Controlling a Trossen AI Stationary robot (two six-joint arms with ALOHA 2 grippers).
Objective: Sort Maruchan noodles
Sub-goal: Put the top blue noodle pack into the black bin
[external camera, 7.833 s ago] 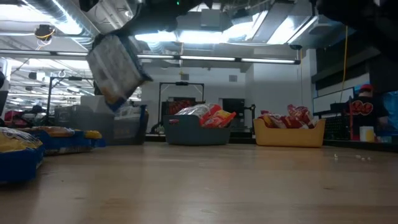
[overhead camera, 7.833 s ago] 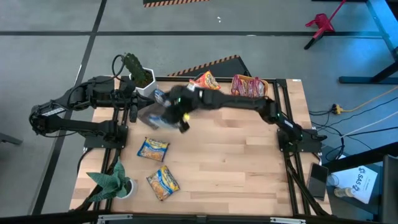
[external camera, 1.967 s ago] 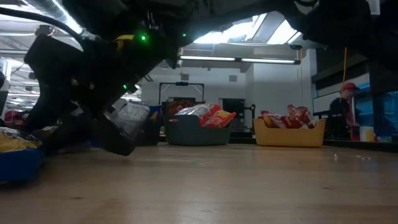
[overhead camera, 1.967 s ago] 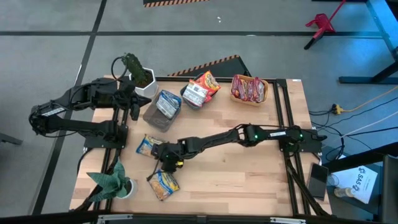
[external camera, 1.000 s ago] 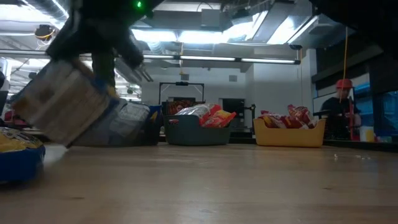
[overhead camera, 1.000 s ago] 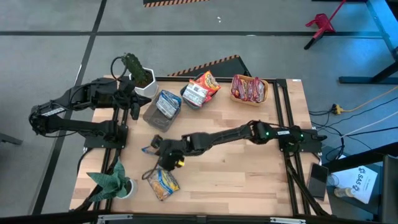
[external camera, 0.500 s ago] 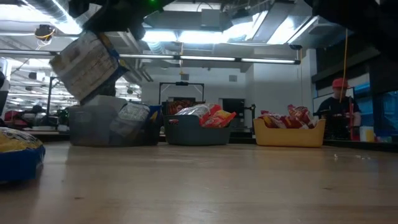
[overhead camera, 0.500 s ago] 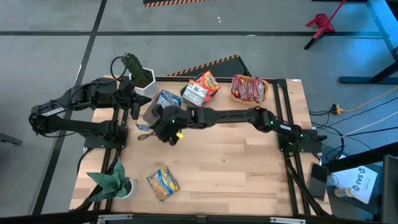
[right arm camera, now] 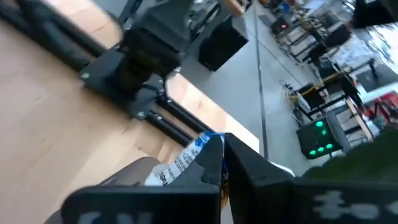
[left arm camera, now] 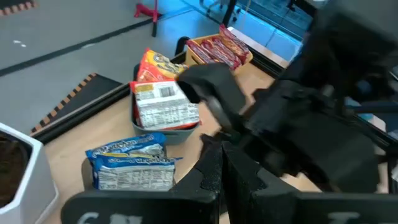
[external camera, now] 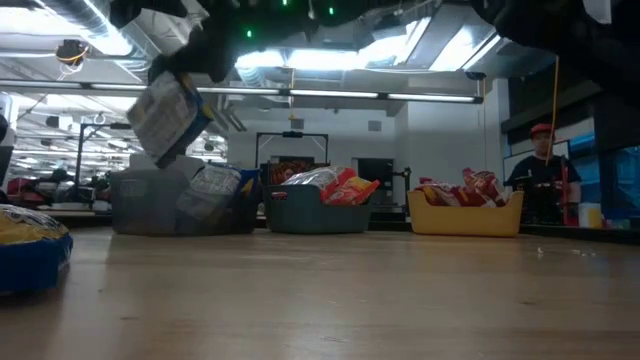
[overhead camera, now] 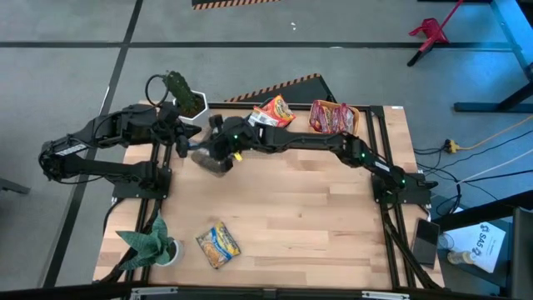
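Observation:
My right gripper (overhead camera: pixel 216 147) reaches over the grey bin (overhead camera: pixel 213 163) at the table's far left and is shut on a blue-and-white noodle packet (external camera: pixel 168 118). That bin holds more blue packets (left arm camera: pixel 134 165). The dark bin (left arm camera: pixel 163 127) beside it holds orange and silver packets, and the yellow bin (overhead camera: pixel 334 117) holds red ones. One blue-and-yellow packet (overhead camera: pixel 218 243) lies flat on the table near the near-left corner. My left gripper (left arm camera: pixel 222 177) waits, shut, at the far left edge beside the grey bin. My right gripper pinches the blue-and-white packet by one edge (right arm camera: pixel 202 151) between its two fingers, coming from the right, nearly level. The packet hangs tilted below the fingers, lifted clear, above the grey bin (external camera: pixel 175 203).
A white plant pot (overhead camera: pixel 188 102) stands at the far left corner and a second plant (overhead camera: pixel 151 242) at the near left corner. The middle and right of the wooden table (overhead camera: pixel 333 217) are bare. A person (external camera: pixel 543 185) stands in the room beyond the table.
My right gripper has lifted the blue-and-white packet off the table's left middle and carried it up and toward the far edge, to above the grey bin. The packet has gone from just off the table to hanging tilted, high and clear.

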